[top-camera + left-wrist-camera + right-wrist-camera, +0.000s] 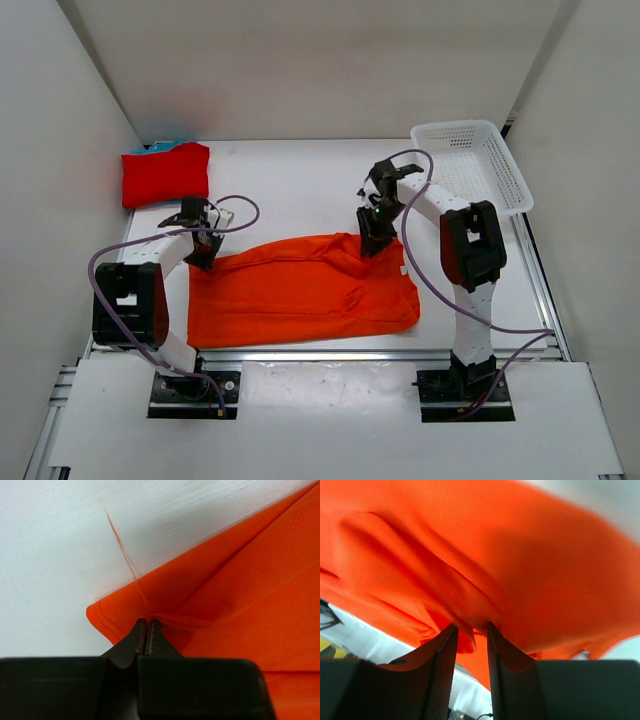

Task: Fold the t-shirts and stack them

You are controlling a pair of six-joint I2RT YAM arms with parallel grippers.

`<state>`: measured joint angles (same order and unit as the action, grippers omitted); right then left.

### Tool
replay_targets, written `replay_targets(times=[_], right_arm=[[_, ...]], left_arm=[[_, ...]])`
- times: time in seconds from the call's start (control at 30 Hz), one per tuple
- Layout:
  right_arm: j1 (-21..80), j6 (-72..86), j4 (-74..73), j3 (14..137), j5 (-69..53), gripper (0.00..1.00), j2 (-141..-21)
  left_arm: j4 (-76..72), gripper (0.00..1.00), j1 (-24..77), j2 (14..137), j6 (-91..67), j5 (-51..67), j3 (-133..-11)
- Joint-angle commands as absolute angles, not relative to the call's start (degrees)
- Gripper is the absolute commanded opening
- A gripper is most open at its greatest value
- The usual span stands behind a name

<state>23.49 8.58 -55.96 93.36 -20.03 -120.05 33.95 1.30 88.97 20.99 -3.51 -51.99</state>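
Now | left gripper [146,626] pinching orange t-shirt [240,590] hem | right gripper [471,630] parted, soft fold between

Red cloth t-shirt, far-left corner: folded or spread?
Folded: the red cloth t-shirt is a compact rectangle, no sleeves showing, with the teal-blue cloth t-shirt peeking out at its far edge.

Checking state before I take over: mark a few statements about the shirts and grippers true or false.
The left gripper is shut on a corner of the orange t-shirt. True.
The red t-shirt lies in the white basket. False: it sits folded at the far left of the table; the basket is far right.
The right gripper has its jaws parted, orange cloth between them. True.
The orange t-shirt is stacked on the red one. False: it lies spread mid-table, apart from it.
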Motion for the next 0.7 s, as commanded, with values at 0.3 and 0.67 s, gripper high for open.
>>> replay_targets(times=[0.3, 0.67], right_arm=[[23.3, 8.9, -53.5, 105.0, -20.1, 0.33, -124.4], [26.0, 8.1, -52.6, 98.2, -22.1, 0.31, -120.9]], left_arm=[[32.8, 0.00, 1.7, 86.6, 20.7, -4.7, -51.8], [31.9, 0.00, 1.4, 86.7, 20.7, -5.3, -51.2]])
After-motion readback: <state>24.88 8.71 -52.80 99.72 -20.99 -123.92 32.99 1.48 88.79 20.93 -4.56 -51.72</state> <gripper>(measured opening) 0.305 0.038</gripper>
